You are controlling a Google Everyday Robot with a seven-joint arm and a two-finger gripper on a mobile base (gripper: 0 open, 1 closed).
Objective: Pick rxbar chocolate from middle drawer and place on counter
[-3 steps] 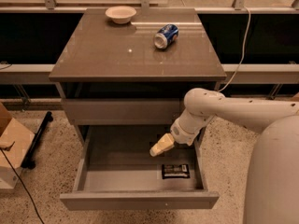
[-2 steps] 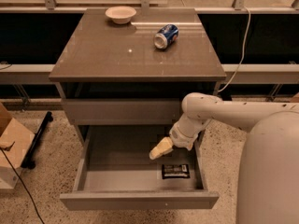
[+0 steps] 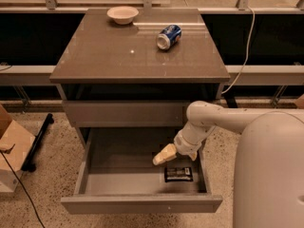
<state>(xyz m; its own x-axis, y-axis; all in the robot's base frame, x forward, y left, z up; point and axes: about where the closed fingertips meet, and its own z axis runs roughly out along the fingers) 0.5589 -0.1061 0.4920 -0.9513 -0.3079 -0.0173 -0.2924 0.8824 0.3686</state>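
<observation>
Rxbar (image 3: 178, 174) flat in drawer (image 3: 123, 177), near right, long axis left–right; gripper (image 3: 163, 155) just beyond, arm (image 3: 204, 120) angled down-left; jaws open.

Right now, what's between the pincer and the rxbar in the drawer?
Nothing: the camera view shows only bare drawer floor between the pincer and the rxbar, which lies just right of and below it in the picture.

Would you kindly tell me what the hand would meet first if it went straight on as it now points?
Most likely the rxbar chocolate in the middle drawer. The hand, inside that drawer, points mostly down, toward the rxbar chocolate, though depth is unclear.
</observation>
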